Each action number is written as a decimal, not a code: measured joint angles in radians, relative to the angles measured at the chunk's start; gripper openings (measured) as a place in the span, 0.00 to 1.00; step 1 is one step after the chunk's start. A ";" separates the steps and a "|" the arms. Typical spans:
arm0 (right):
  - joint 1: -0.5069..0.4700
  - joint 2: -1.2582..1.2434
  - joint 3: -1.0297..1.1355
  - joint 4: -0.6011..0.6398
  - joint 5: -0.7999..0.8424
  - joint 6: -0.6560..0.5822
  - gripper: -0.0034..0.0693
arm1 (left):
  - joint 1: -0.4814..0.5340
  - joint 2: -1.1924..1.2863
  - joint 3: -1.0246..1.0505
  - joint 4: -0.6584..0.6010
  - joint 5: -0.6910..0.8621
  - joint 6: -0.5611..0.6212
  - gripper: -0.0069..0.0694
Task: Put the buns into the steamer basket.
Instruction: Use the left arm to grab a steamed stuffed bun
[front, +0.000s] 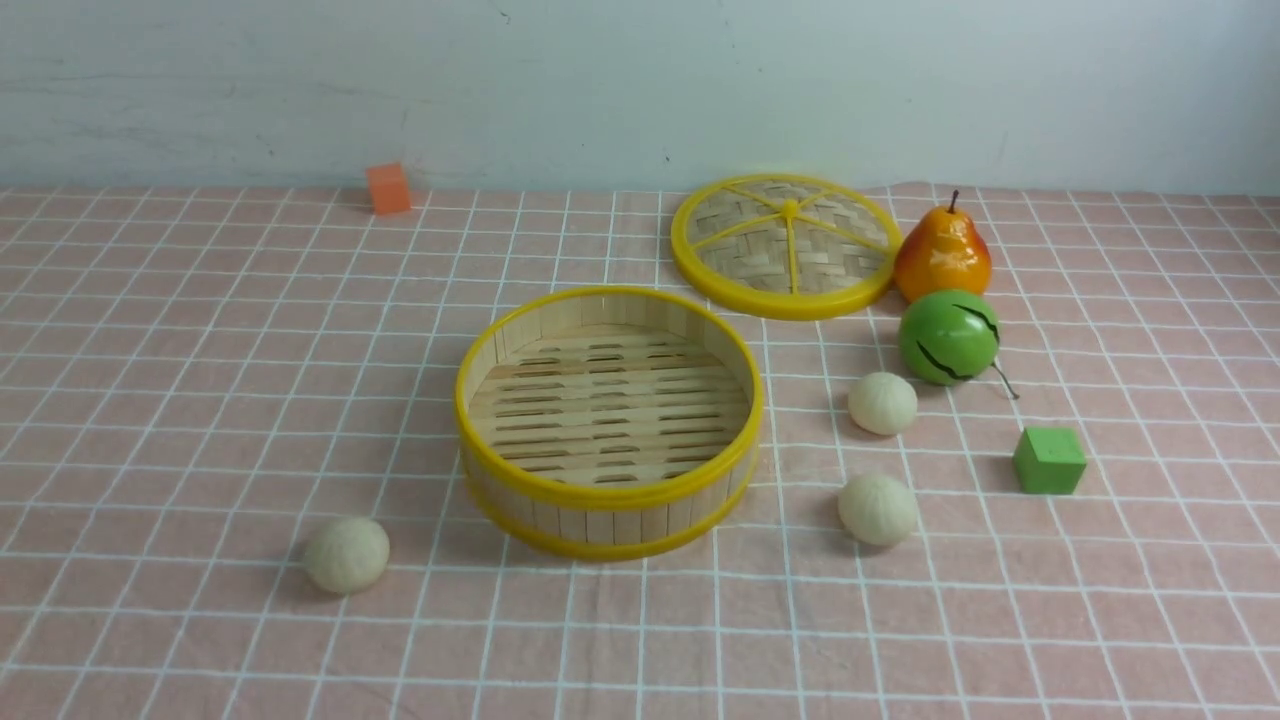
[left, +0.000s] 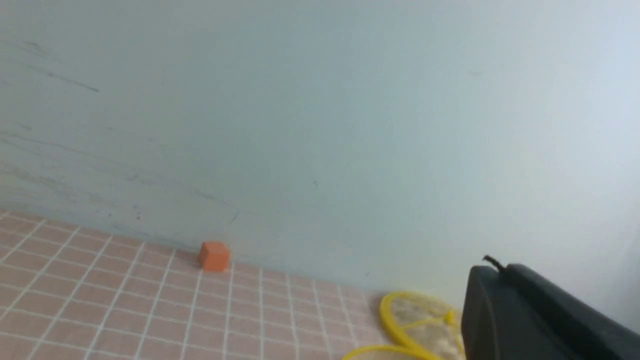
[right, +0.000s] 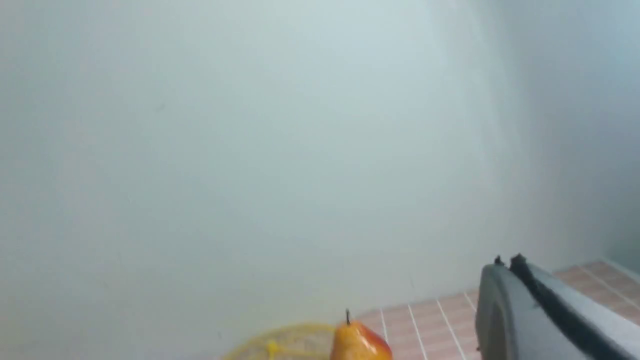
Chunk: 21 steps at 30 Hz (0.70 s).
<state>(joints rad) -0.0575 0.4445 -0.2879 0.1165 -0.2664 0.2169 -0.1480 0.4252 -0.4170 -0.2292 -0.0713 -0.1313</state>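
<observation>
Three cream-white buns lie on the pink checked cloth: one (front: 346, 553) near the front left, two (front: 882, 403) (front: 877, 509) to the right of the steamer basket (front: 608, 494). The basket stands upright in the middle, and its slatted floor is bare. Neither arm shows in the front view. In the left wrist view my left gripper (left: 500, 272) is shut, its dark fingers pressed together with nothing between them, raised and facing the back wall. In the right wrist view my right gripper (right: 505, 265) is likewise shut on nothing and far from the buns.
The woven lid (front: 786, 245) lies flat behind the basket on the right. Beside it stand a pear (front: 942, 255) and a green striped ball (front: 948, 337). A green cube (front: 1048, 460) sits right of the buns. An orange cube (front: 388, 188) is by the back wall.
</observation>
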 joint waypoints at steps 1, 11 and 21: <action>0.000 0.013 0.000 -0.005 0.010 -0.002 0.03 | 0.000 0.014 -0.011 -0.001 0.003 0.005 0.07; 0.135 0.678 -0.429 -0.135 0.877 -0.050 0.04 | 0.000 0.703 -0.425 -0.083 0.555 0.066 0.07; 0.296 0.916 -0.561 -0.081 0.999 -0.209 0.05 | -0.017 1.068 -0.701 0.092 0.844 0.001 0.09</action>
<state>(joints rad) 0.2383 1.3609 -0.8490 0.0352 0.7328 0.0081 -0.1645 1.4929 -1.1178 -0.1369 0.7729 -0.1306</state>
